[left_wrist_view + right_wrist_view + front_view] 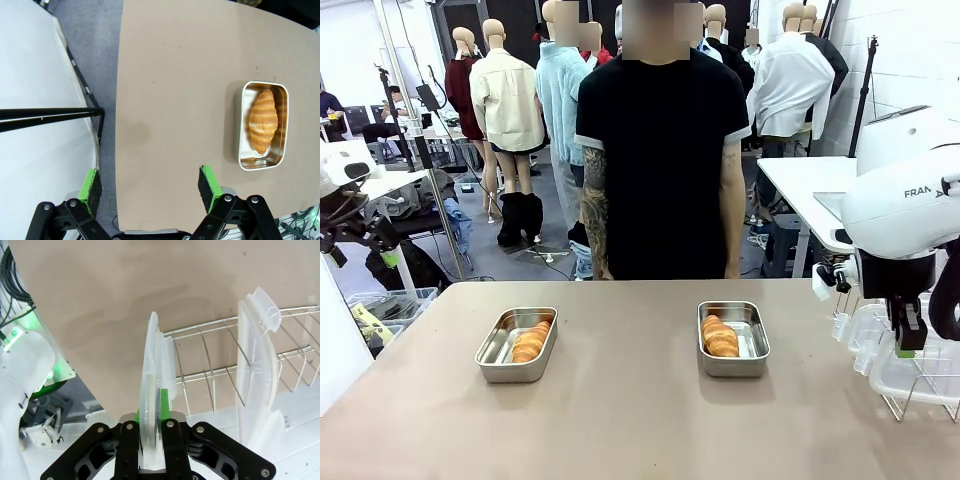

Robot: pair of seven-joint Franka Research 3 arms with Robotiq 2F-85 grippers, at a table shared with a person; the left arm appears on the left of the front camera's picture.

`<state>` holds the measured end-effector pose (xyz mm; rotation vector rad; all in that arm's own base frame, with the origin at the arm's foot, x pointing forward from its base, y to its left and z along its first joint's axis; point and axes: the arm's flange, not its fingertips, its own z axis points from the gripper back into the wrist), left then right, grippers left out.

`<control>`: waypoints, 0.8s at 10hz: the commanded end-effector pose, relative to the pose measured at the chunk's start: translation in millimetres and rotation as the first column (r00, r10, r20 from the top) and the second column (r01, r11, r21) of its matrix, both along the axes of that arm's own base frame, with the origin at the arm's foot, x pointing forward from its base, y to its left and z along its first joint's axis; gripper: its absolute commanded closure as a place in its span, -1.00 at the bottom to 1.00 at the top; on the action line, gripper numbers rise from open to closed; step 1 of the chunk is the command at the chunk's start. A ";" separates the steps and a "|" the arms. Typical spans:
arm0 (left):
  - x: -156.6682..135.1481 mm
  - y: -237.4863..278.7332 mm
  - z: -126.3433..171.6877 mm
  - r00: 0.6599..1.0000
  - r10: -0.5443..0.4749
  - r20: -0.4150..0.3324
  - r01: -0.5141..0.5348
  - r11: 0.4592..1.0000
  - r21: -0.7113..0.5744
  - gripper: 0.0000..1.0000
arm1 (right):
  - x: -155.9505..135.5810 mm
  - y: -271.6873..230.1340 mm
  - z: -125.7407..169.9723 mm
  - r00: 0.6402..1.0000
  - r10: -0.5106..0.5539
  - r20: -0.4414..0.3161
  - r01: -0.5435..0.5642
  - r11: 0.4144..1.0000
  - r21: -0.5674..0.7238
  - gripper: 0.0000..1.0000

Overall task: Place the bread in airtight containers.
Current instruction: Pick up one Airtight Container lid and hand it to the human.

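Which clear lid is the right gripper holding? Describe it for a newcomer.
Start at the wire rack on the robot's right. Two clear lids stand on edge there. The held lid is the one pinched edge-on in the right gripper, while the other lid stands free.

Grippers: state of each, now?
Left gripper: open, empty.
Right gripper: shut on a clear plastic lid at the wire rack.

Two tins: left tin [510, 372], right tin [732, 367]. Two croissants: left croissant [531, 340], right croissant [720, 337]. Two lids: middle lid [151, 365], right lid [252, 370]. One rack [200, 326]. One person [660, 160].
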<state>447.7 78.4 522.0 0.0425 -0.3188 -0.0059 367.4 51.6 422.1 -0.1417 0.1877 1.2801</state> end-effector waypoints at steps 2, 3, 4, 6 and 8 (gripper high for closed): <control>-2.5 -0.6 0.1 1.000 0.024 -0.002 -0.024 0.999 0.021 -1.00 | -9.0 2.2 -2.8 0.999 -0.008 -0.048 0.007 1.000 -0.014 1.00; -2.5 -0.6 0.1 1.000 0.024 -0.002 -0.024 0.999 0.021 -1.00 | -13.2 4.6 -0.1 0.998 -0.001 -0.066 0.000 1.000 -0.011 1.00; -2.5 -0.6 0.1 1.000 0.024 -0.002 -0.024 0.999 0.021 -1.00 | -21.7 8.7 8.1 0.996 -0.012 -0.088 0.009 1.000 -0.029 1.00; -2.5 -0.6 0.1 1.000 0.024 -0.002 -0.024 0.999 0.021 -1.00 | -42.3 22.3 43.7 0.996 0.024 -0.087 -0.031 0.996 -0.083 1.00; -2.5 -0.6 0.1 1.000 0.024 -0.002 -0.024 0.999 0.021 -1.00 | -58.2 37.2 89.7 0.999 0.038 -0.035 -0.043 0.988 -0.147 1.00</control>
